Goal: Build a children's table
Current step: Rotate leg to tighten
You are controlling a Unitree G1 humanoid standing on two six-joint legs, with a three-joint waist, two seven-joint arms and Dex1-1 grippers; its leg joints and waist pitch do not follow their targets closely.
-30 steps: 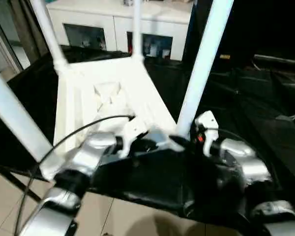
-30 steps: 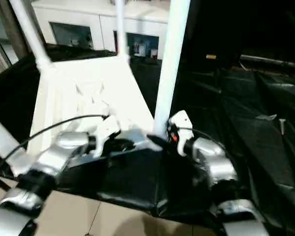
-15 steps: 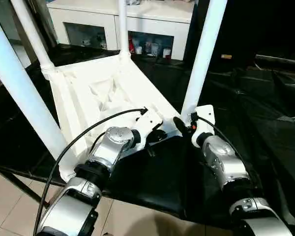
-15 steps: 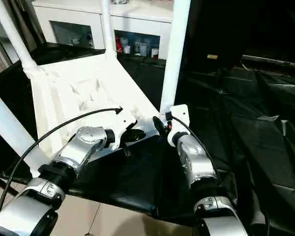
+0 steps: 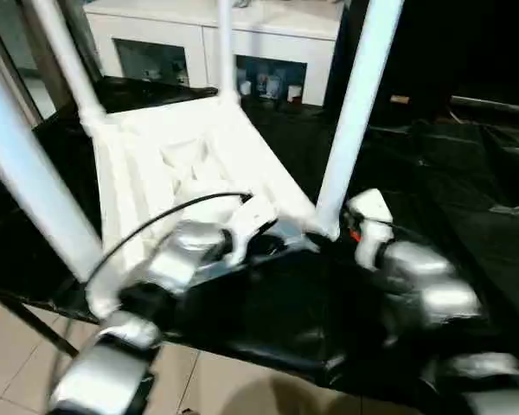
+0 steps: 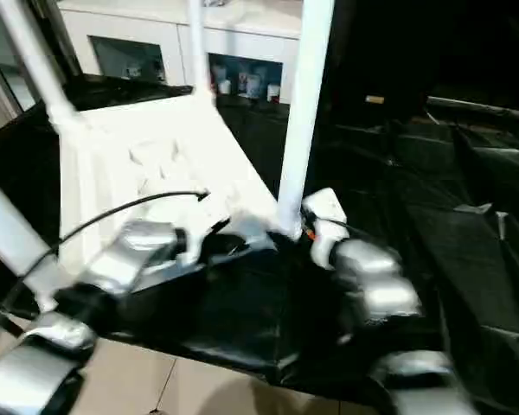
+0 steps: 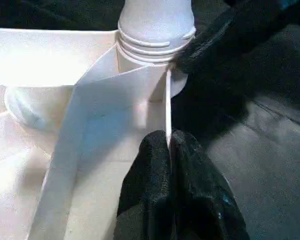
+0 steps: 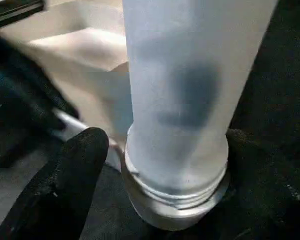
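White plastic makes up the whole children's table (image 5: 182,164), which lies upside down on a black-covered work surface (image 5: 467,216) with its ribbed underside facing up and four long round legs standing in the corner sockets. The near-right leg (image 5: 350,112) rises straight from its socket at the corner closest to both arms; the near-left leg (image 5: 26,181) leans across the picture's left edge, and the two far legs stand at the far end, in front of a white glass-doored cabinet (image 5: 268,43). In the wrist views the near-right leg's base is threaded, with a few ridges showing above the socket collar, so it may not be fully seated, though I cannot be sure. The left gripper (image 7: 169,150) has its two black fingers pressed together on the thin upright rim of the tabletop just beside that socket, steadying the piece. The right gripper (image 8: 155,165) has its fingers spread to either side of the leg's base, one finger (image 8: 72,170) clear of the leg and the other hard against it or just beside; it does not appear to be clamping. The step in hand looks like the last one: seating or tightening this fourth leg. The next move likely calls for closing around the leg low down and turning it home while the rim is held firm, then checking that it stands as true as the others.
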